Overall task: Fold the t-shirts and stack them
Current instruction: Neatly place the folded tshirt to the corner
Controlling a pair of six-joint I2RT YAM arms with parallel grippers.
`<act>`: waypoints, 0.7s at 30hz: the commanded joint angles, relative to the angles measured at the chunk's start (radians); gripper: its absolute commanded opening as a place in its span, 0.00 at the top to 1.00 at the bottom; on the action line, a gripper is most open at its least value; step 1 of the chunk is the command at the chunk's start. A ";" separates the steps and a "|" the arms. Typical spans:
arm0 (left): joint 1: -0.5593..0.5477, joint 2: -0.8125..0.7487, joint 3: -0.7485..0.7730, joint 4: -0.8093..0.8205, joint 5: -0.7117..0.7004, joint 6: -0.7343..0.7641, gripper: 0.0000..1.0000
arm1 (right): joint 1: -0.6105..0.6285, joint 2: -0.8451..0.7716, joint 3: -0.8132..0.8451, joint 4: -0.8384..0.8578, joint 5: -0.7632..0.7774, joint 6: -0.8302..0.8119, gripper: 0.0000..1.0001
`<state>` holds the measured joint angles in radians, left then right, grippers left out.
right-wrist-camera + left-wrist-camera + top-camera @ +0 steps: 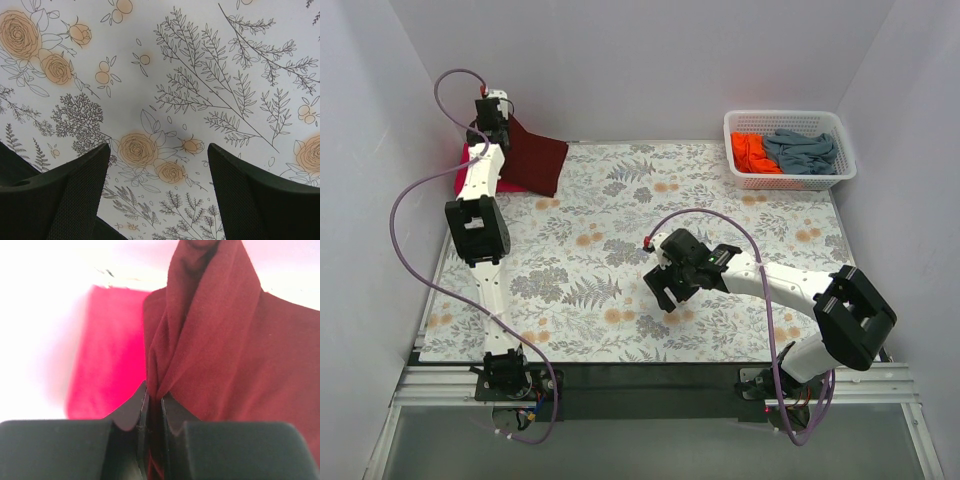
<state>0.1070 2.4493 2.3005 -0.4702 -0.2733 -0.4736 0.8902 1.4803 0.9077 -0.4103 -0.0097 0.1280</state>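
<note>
My left gripper (496, 122) is at the far left corner, shut on the dark maroon t-shirt (535, 158), which hangs from it down to the table. In the left wrist view the maroon cloth (220, 345) is pinched between the fingers (131, 412). The magenta-pink t-shirt (107, 355) lies flat beneath and left of it, mostly hidden in the top view (470, 158). The orange t-shirt (750, 152) and grey-blue t-shirt (802, 150) lie in the basket. My right gripper (668, 285) is open and empty above the table cloth; its view (157, 165) shows only floral cloth.
The white lattice basket (788, 121) stands at the far right corner. The floral table cloth (620, 250) covers the table. White walls close in on the left, back and right. The left arm stretches along the left edge.
</note>
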 commanded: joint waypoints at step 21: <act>0.117 -0.047 -0.041 0.243 -0.217 0.132 1.00 | -0.004 0.018 0.043 -0.062 0.005 0.016 0.17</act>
<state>0.2035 2.4451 2.2509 -0.3420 -0.3885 -0.3756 0.8902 1.4860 0.9092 -0.4580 -0.0067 0.1326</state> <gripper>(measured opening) 0.062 0.838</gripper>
